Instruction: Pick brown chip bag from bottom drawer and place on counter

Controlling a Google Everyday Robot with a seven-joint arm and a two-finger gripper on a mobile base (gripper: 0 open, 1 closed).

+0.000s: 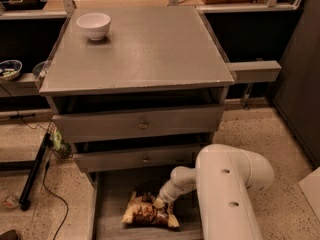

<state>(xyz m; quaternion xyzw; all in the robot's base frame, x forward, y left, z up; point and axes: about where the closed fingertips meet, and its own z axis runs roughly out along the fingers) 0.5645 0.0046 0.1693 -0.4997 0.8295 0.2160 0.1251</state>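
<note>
The brown chip bag (145,212) lies on the grey floor of the open bottom drawer (110,194), near its front middle. My gripper (159,203) reaches down from the white arm into the drawer and sits on the bag's upper right edge; its fingers are hidden against the bag. The counter (150,49) is the broad grey top of the cabinet above, with a white bowl (93,25) at its back left.
Two knobbed upper drawers (142,125) stand slightly pulled out above the bottom drawer. A narrow grey side shelf (252,70) sticks out at the right. A small dish (9,69) sits on a low shelf at the left. Cables and a black leg (35,169) lie on the floor at the left.
</note>
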